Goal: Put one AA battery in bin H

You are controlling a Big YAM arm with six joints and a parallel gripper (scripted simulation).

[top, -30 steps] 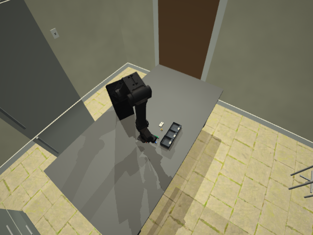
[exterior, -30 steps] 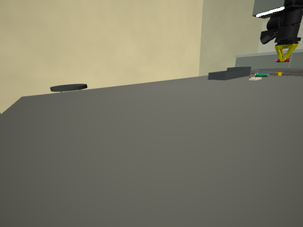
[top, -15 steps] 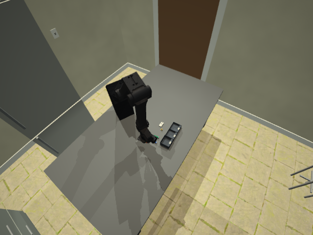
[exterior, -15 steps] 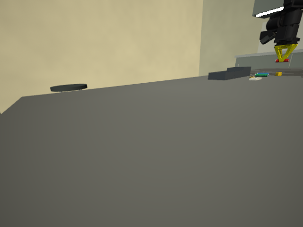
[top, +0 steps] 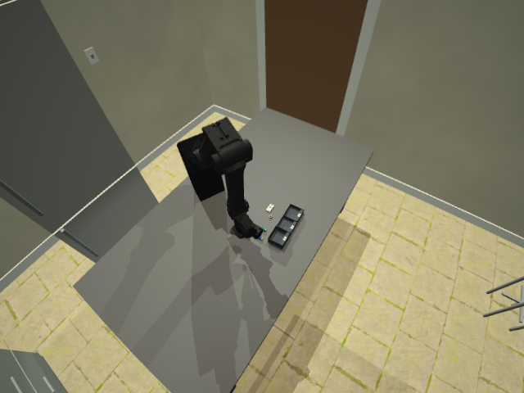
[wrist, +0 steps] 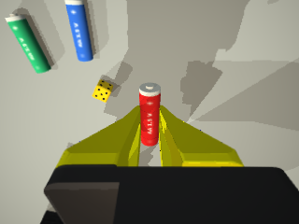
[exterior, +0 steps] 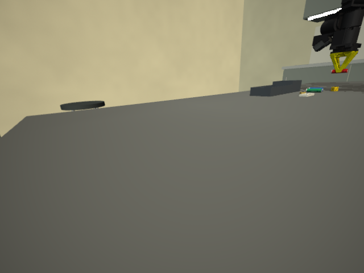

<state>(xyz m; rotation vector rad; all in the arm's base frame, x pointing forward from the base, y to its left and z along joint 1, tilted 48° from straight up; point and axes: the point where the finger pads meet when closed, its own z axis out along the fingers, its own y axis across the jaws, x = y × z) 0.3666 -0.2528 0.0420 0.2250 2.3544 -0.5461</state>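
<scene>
The yellow-fingered claw [wrist: 150, 128] is clamped on a red cylindrical AA battery [wrist: 149, 115], held clear above the grey bench [exterior: 164, 182]. On the bench below lie a blue AA battery [wrist: 78, 30] and a green AA battery [wrist: 28, 44] side by side, with a small yellow dotted die [wrist: 102, 91] near them. The dark three-compartment bin row [top: 286, 226] stands close by, its labels too small to read

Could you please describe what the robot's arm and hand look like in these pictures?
The arm is matte black throughout, built of boxy and rounded links rising from a black block-shaped base. No cables or markings can be made out. The hand has a wide black body and two bright yellow fingers, each a wedge tapering to a narrow tip; from the exterior view they form an open triangular frame.
</scene>
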